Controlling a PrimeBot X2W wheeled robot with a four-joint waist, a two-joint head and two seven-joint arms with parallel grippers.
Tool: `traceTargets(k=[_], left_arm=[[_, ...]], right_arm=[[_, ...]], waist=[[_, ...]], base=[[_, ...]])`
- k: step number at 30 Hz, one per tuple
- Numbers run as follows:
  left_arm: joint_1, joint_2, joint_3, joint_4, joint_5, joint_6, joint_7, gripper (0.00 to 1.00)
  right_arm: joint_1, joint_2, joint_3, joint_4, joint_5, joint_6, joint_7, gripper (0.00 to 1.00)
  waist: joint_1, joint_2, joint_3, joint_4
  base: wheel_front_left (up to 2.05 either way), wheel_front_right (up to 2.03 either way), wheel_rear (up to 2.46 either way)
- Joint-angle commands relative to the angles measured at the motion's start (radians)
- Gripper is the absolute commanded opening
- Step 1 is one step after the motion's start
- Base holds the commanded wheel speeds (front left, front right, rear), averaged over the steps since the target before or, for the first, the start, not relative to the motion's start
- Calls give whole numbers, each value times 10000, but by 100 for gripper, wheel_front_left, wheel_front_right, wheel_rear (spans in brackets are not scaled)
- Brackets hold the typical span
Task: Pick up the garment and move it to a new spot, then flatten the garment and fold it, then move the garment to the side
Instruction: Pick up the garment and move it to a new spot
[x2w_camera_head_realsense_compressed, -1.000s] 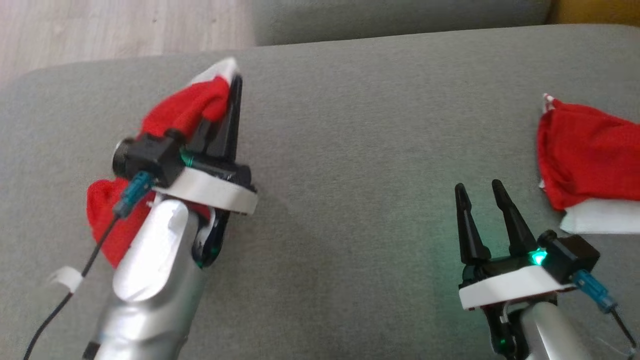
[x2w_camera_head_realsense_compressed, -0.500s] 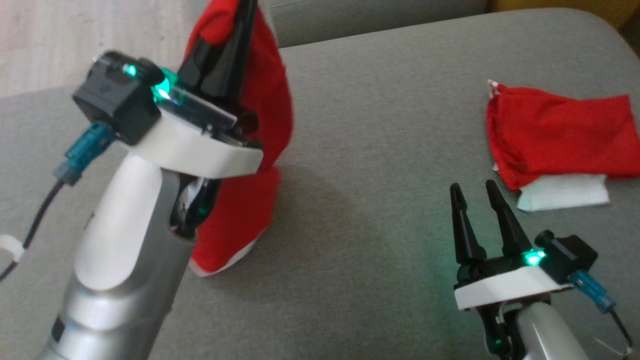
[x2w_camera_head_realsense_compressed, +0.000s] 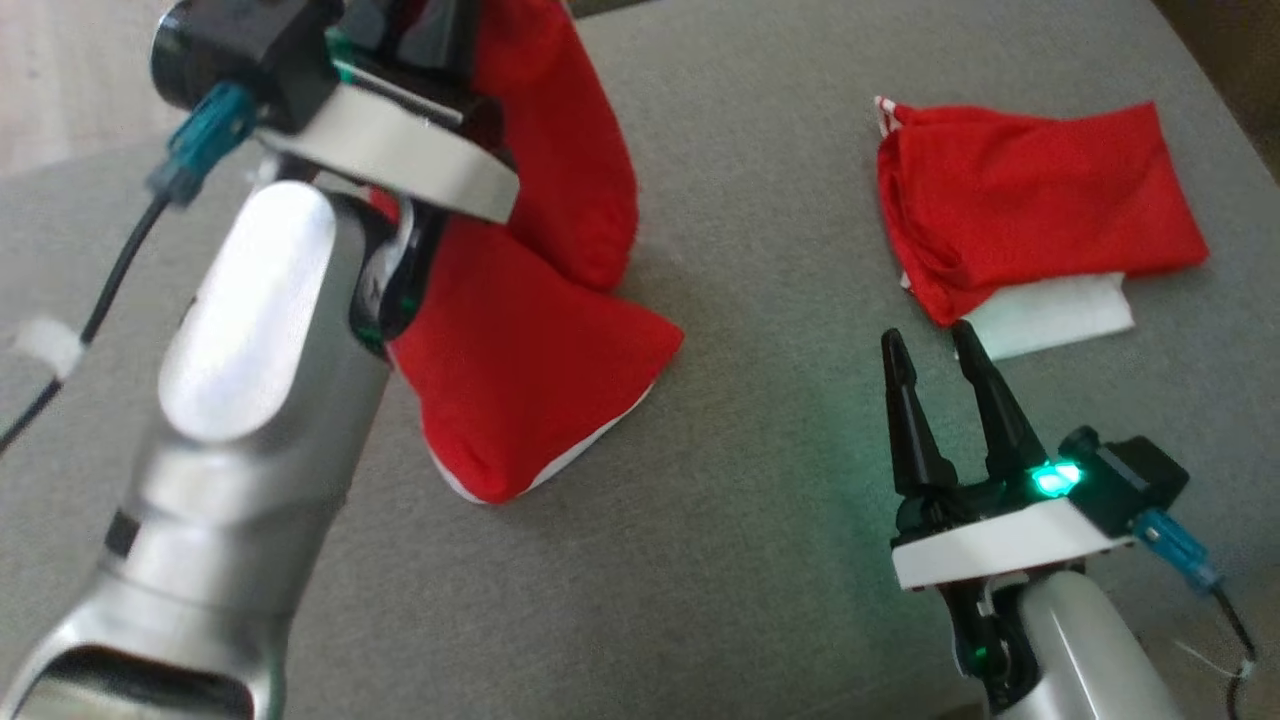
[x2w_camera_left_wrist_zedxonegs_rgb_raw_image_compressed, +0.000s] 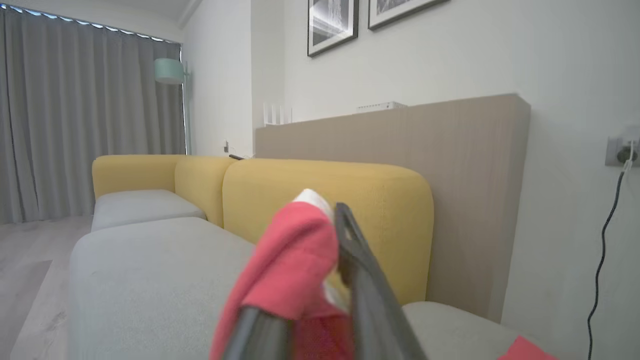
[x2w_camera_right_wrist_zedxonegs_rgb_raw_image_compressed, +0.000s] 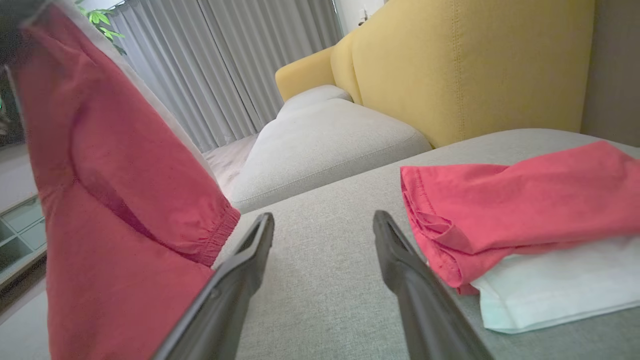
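Note:
A red garment with a white lining (x2w_camera_head_realsense_compressed: 540, 340) hangs from my left gripper (x2w_camera_left_wrist_zedxonegs_rgb_raw_image_compressed: 325, 215), which is shut on its upper edge. The cloth is lifted at the upper left of the head view, and its lower end rests on the grey sofa cushion (x2w_camera_head_realsense_compressed: 780, 500). In the right wrist view the same garment (x2w_camera_right_wrist_zedxonegs_rgb_raw_image_compressed: 115, 200) drapes down on the left. My right gripper (x2w_camera_head_realsense_compressed: 930, 338) stands open and empty at the lower right, low over the cushion, its fingers (x2w_camera_right_wrist_zedxonegs_rgb_raw_image_compressed: 240, 270) apart.
A second red cloth (x2w_camera_head_realsense_compressed: 1030, 190) lies folded on a white piece (x2w_camera_head_realsense_compressed: 1050, 315) at the right, just beyond my right gripper. Yellow backrests (x2w_camera_left_wrist_zedxonegs_rgb_raw_image_compressed: 325, 185) rise behind the cushion. The floor lies beyond the cushion's left edge.
My left gripper has lifted the red garment higher and carried it forward, so it now hangs. The head camera has shifted. The right gripper has stayed open.

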Motion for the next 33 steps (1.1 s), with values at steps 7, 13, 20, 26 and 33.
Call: traceTargets(k=[7,13,20,26,33], left_arm=[[-1322,472,-405,2175,373,-286,-320,100],[-1378,734,-531,2547,62,-377,-688,100],[-795,1013,-486,2227,-65,-323,-1282,100],[1020,1400,-287,1205,-124,224,-1831,100],[4179,1465,74,-299,-297,1227,-2201,100]], right_arm=[[-386,-41,304,-376,241,-7,-109,100],[-341,-41,242,-250,116,-7,-109,100],[-264,-41,80,-119,-179,-7,-109,100],[-64,-41,-330,16,-592,-7,-109,100],[154,-41,-842,165,-962,-7,-109,100]], waist=[[-2,0,539,-400],[-2,0,389,48],[-2,0,-4,765],[-2,0,-495,1641],[-2,0,-992,2469]], base=[[0,0,0],[0,0,0],[0,0,0],[0,0,0],[0,0,0]])
